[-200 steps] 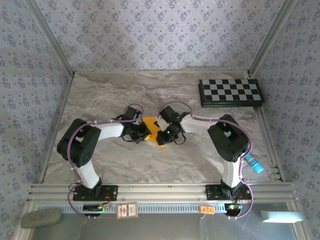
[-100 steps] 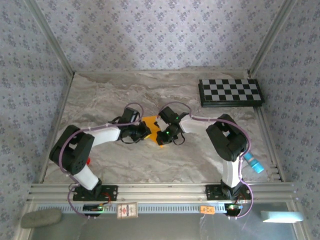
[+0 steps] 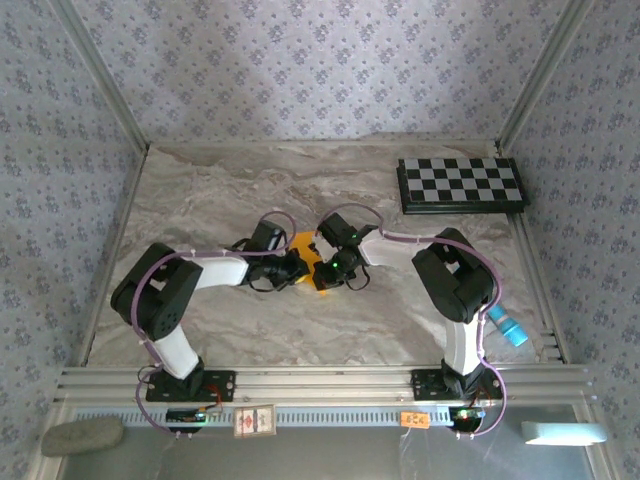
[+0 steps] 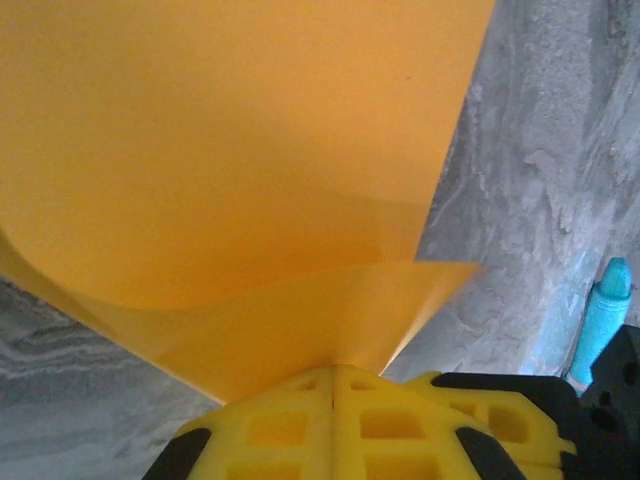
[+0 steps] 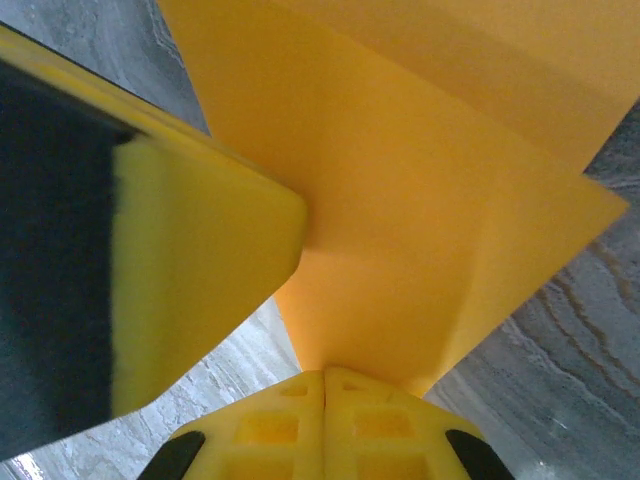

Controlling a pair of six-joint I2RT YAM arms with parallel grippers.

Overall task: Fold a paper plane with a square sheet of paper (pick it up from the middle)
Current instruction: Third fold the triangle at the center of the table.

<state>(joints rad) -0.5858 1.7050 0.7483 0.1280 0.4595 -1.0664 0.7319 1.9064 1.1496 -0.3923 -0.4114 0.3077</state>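
Left tool [image 4: 333, 372], right tool [image 5: 325, 375] pinch folded paper [image 4: 230, 150] (long axis near-to-far).

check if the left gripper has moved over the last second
Yes. Seen from above, the left gripper has slid slightly right, toward the side with the checkerboard, closing on the right gripper at the square sheet of paper.

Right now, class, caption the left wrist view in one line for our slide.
Left arm's yellow fingers shut on the bent orange square sheet of paper, grey marbled table beneath.
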